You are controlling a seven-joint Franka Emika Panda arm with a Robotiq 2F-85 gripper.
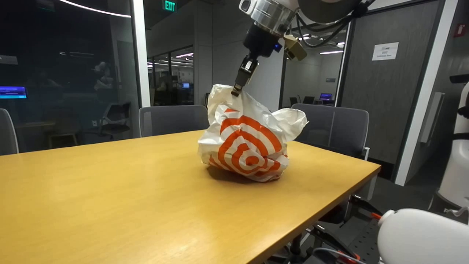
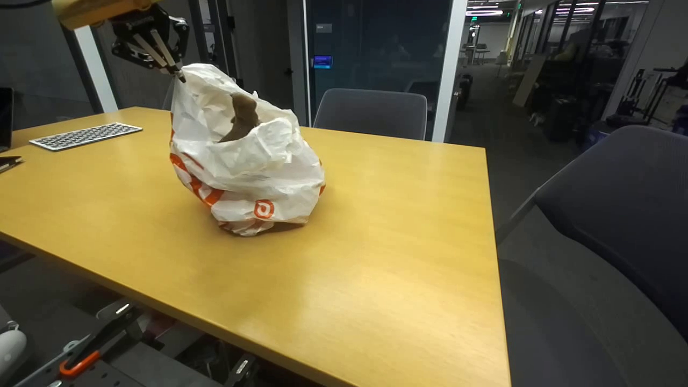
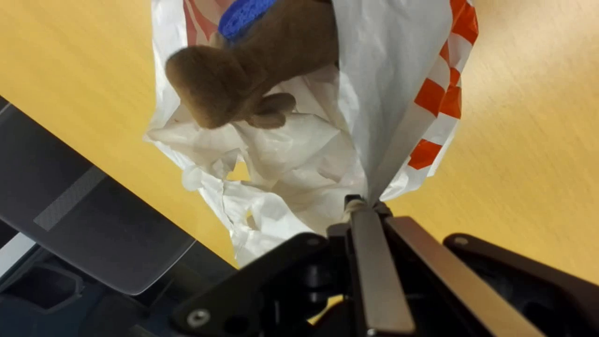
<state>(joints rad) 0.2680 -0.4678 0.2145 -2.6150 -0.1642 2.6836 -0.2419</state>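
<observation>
Claw (image 3: 368, 204) pinches white bag (image 1: 253, 143); brown object (image 3: 252, 68) inside; keyboard (image 2: 86, 135) on table (image 2: 408, 242).

One gripper (image 3: 369, 206), one bag (image 1: 249, 143), one table (image 1: 110, 198) and one keyboard (image 2: 86, 136) are showing. One brown thing (image 3: 262, 61) and one blue thing (image 3: 244, 18) are lying bagged. Three chairs (image 1: 331, 126) are standing tableside in an exterior view.
</observation>
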